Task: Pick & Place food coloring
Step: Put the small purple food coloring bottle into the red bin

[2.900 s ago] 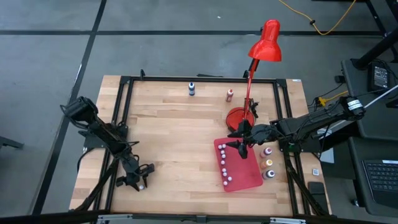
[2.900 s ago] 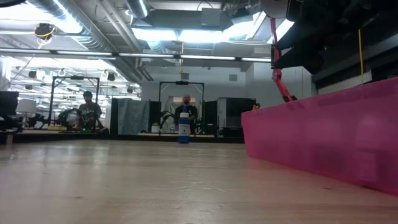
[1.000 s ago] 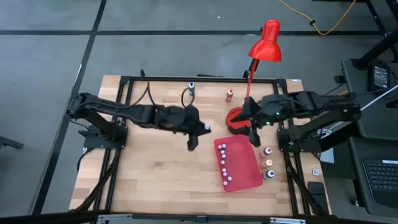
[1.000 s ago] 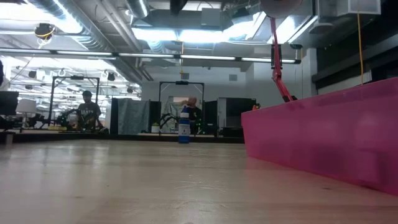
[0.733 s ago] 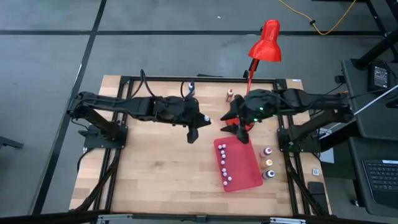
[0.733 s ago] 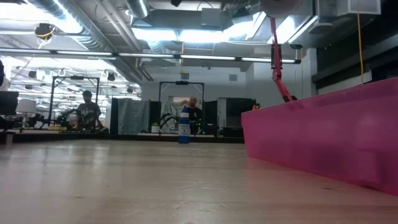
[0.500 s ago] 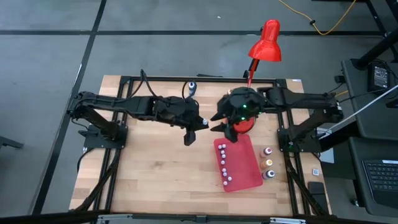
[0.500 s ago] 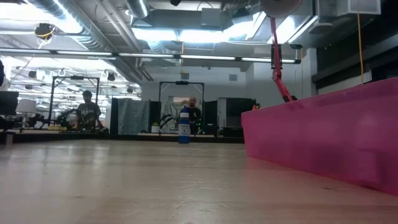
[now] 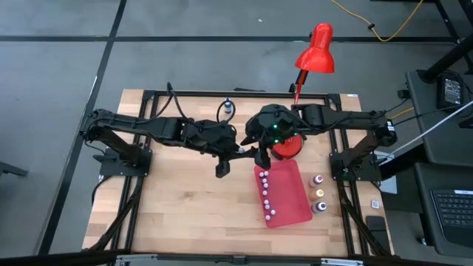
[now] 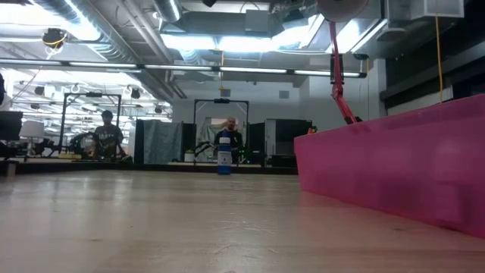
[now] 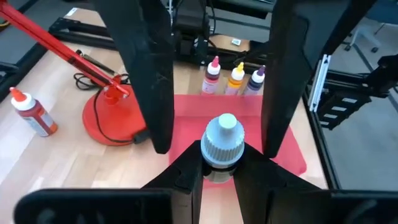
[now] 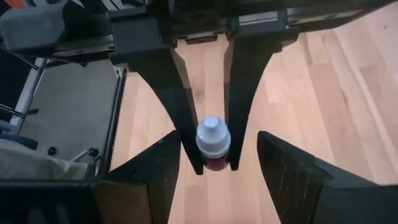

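Setting: robotics laboratory in an open industrial hall.

The wooden table point(image 9: 192, 192) sits inside a black metal frame point(image 9: 151, 94) on a grey concrete floor crossed by dark lines. At 3 o'clock stands a workstation with a keyboard point(image 9: 452, 210); a yellow cable point(image 9: 384, 26) runs at 1 o'clock. The low view shows exposed ceiling ducts point(image 10: 83, 19), strip lights point(image 10: 220, 42), further framed rigs point(image 10: 220, 129) and two people point(image 10: 107, 133) among equipment at the far side.

Near table centre: left gripper point(image 9: 221, 168) beside right gripper point(image 9: 261, 157), above flat red rectangular mat point(image 9: 292, 193); three bottles point(image 9: 318, 193) right of mat.
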